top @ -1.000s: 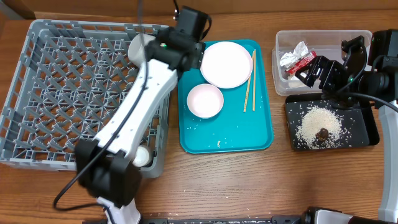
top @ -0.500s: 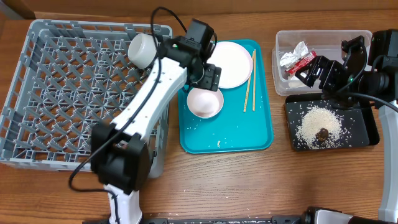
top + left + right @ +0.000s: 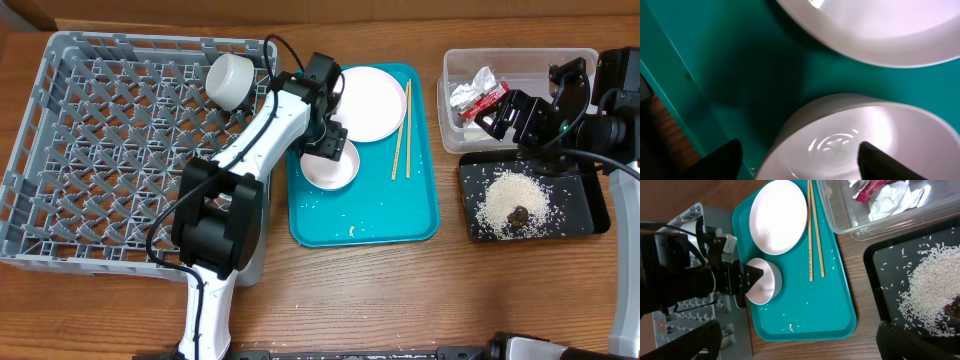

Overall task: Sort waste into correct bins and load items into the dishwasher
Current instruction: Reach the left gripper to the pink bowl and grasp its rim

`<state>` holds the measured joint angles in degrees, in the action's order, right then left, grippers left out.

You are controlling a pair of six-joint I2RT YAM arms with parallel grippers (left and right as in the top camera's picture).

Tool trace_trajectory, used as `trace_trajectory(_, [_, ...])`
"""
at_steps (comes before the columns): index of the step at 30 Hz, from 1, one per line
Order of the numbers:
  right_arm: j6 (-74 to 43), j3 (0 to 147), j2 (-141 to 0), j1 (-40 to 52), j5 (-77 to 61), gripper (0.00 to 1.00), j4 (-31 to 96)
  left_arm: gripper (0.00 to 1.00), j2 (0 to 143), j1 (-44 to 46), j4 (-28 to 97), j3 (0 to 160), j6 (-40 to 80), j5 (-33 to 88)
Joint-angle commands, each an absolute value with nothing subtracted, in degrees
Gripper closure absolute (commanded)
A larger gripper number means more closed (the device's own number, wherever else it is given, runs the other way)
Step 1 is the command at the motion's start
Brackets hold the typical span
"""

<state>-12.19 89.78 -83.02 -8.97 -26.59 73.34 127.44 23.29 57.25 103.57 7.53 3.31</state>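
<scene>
Pale-pink bowl lies under the left gripper — jaws spread, one inside the rim, one outside.

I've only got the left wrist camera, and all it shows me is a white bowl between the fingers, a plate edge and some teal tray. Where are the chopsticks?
Observer: The chopsticks lie side by side on the teal tray, beside the large plate, on the side away from the dish rack.
Operator: Is anything loaded in that rack yet?
Observer: One small cup, near the far corner next to the tray.
Operator: And what about the right gripper?
Observer: The right gripper hangs open near the clear tub, which holds the wrapper.
</scene>
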Motion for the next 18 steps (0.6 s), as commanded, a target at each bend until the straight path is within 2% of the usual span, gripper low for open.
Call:
trace_trajectory(1, [-11.92,90.06,-83.15,-9.17,-26.35,0.00,73.19,0.33,127.83,22.50,57.19,103.26,4.84,4.12])
trace_trajectory(5, [-11.94,90.06,-83.15,-9.17,-26.35,0.00,73.19,0.53,127.83,22.46,57.21,103.26,4.86,4.12])
trace_trajectory(9, [-11.94,90.06,-83.15,-9.17,-26.35,0.00,73.19,0.63,127.81,22.46,57.74,103.28,4.86,4.12])
trace_trajectory(15, [-11.94,90.06,-83.15,-9.17,-26.35,0.00,73.19,0.96,127.81,22.46,59.35,103.28,4.86,4.10])
trace_trajectory(18, [-11.94,90.06,-83.15,-9.17,-26.35,0.00,73.19,0.96,127.70,22.46,60.20,103.59,4.91,4.10])
